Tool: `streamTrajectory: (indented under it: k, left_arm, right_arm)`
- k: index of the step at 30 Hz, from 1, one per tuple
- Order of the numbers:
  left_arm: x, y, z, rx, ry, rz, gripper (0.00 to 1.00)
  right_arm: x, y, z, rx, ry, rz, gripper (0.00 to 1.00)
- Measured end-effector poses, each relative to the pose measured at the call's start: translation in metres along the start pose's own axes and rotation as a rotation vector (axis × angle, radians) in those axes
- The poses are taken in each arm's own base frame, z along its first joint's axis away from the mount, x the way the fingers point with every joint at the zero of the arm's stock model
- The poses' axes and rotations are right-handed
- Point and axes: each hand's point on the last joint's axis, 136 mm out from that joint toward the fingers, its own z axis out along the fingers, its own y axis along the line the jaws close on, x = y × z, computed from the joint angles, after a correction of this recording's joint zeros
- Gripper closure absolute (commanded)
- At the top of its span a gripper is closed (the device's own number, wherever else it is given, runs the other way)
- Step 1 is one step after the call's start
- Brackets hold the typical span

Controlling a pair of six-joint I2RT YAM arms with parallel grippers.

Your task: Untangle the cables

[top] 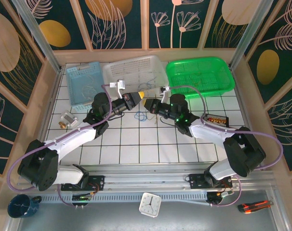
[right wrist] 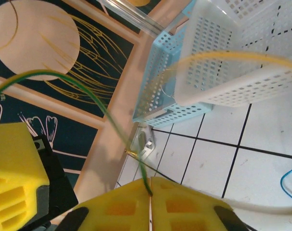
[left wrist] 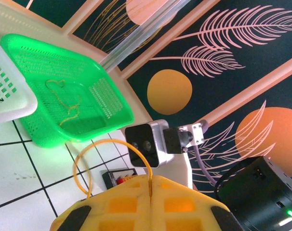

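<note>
Over the middle of the table my left gripper [top: 140,95] and right gripper [top: 147,103] meet tip to tip. In the left wrist view the left gripper [left wrist: 150,179] is shut on a thin yellow-orange cable [left wrist: 90,144] that loops out to the left. The right gripper [right wrist: 150,180] is shut on a thin yellow-green cable [right wrist: 105,108] that arcs up and left. I cannot tell whether they are one wire. A blue cable [top: 142,115] lies curled on the tiles just below the grippers; its loop [right wrist: 290,180] also shows. Another tan cable [left wrist: 64,103] lies in the green basket [left wrist: 107,91].
Along the back stand a blue basket [top: 83,82], a white basket [top: 134,70] with a thin blue wire inside, and the green basket [top: 199,74]. A small metal part [top: 67,120] lies at the left, and a dark box of red and yellow pieces [top: 217,119] at the right.
</note>
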Motion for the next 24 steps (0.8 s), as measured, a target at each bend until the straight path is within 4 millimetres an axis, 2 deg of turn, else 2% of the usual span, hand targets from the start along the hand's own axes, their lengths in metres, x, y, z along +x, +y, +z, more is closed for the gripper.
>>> streamTrajectory:
  k: [5,13,20,24]
  left_arm:
    - [-0.004,0.003,0.000,-0.015,-0.024,-0.003,1.00]
    - [-0.009,0.018,-0.002,-0.084,-0.071,-0.011,1.00]
    - [-0.009,0.029,-0.008,-0.139,-0.095,-0.006,1.00]
    - [-0.010,0.028,-0.011,-0.144,-0.103,-0.005,1.00]
  right_arm:
    - [-0.009,0.001,-0.012,-0.001,-0.027,0.000,1.00]
    - [-0.034,0.003,-0.061,-0.010,-0.126,-0.013,1.00]
    - [-0.069,-0.022,-0.099,0.063,-0.232,-0.003,1.00]
    - [-0.092,-0.030,-0.120,0.094,-0.306,-0.006,1.00]
